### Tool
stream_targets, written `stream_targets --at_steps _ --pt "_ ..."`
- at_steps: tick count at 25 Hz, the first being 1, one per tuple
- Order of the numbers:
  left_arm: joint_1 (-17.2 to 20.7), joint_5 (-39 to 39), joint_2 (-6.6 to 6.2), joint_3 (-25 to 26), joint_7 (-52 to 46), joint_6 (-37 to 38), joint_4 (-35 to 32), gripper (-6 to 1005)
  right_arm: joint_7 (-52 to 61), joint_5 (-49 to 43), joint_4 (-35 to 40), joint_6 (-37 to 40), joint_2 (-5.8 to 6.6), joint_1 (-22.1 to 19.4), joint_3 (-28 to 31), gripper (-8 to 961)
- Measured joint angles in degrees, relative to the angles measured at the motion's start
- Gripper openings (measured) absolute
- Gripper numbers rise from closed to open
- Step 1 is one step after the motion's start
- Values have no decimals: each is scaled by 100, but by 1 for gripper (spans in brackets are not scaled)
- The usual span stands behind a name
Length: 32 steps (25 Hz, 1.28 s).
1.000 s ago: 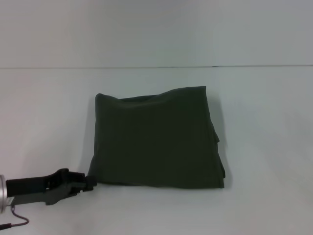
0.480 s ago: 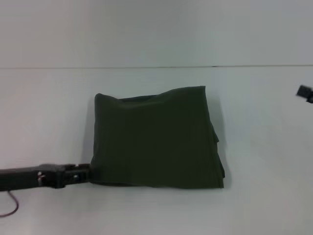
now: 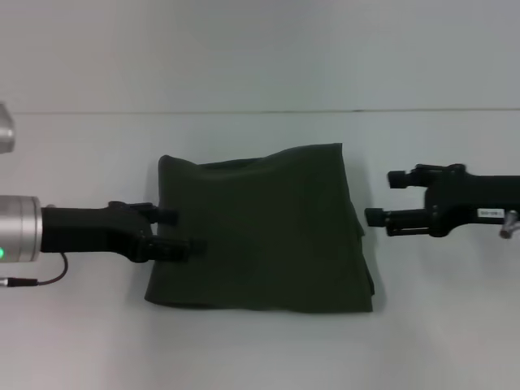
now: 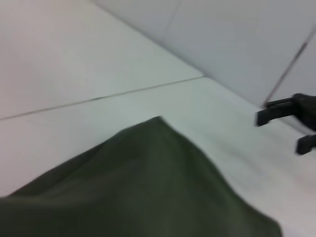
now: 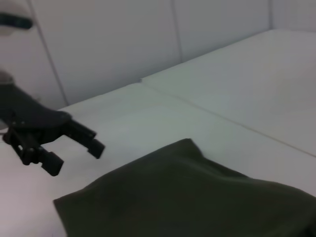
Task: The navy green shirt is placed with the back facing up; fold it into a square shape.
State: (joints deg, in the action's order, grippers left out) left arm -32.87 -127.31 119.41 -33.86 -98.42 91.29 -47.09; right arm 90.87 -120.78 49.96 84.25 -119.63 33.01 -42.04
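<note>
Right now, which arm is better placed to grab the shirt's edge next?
Probably left: the left gripper is open over the navy green shirt at its left edge, while the right gripper hangs open just off the right edge.

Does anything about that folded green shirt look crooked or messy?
Slightly. The navy green shirt is roughly square, but its far edge is wavy and layers stick out unevenly along its right side. Left gripper reaches over its left edge; right gripper hovers beside it, fingers open.

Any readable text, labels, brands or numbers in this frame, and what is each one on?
No text can be read.
Small white label on the right gripper's arm: too small and blurred to read.
Navy green shirt: only its plain side shows, no lettering visible.
Left gripper: no markings visible.
</note>
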Motion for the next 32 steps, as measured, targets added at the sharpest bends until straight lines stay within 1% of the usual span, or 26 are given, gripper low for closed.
stream_targets --at_steps 1,2,4,6,12,14,15,17,18,19,23,24,26,32 --pt "0 0 0 0 0 0 0 883 -3 9 -2 9 -19 6 -106 896" --pt "-5 12 87 -99 68 155 -61 900 -4 20 -20 11 -23 7 -169 895" --pt "-3 13 141 -133 171 181 -82 934 -6 33 -87 38 -25 8 -308 894" --pt "6 13 206 -163 397 199 -104 934 -13 36 -152 42 -26 10 -414 894" --pt "38 62 245 -149 848 397 -268 934 -20 113 -360 55 -20 17 -452 894" --pt "115 167 315 -119 1001 386 -497 935 -21 147 -394 59 -20 18 -453 894" --pt "181 260 381 -112 1110 343 -638 935 -22 162 -412 59 -18 19 -451 894" --pt "291 515 460 -123 1284 214 -802 935 -21 187 -452 58 -14 20 -446 894" --pt "315 646 469 -164 1286 165 -814 935 -22 206 -460 62 -13 21 -446 894" --pt "306 673 446 -231 1162 166 -787 935 -22 216 -460 67 -12 21 -447 894" --pt "198 515 294 -669 413 250 -752 935 -22 231 -460 83 -5 43 -515 894" --pt "189 500 272 -778 308 256 -758 935 -23 227 -460 86 -3 55 -558 894" --pt "176 491 262 -887 172 260 -810 934 -23 218 -460 86 -2 72 -661 894" --pt "197 525 303 -878 179 207 -865 934 -105 233 -413 98 -9 77 -763 894"
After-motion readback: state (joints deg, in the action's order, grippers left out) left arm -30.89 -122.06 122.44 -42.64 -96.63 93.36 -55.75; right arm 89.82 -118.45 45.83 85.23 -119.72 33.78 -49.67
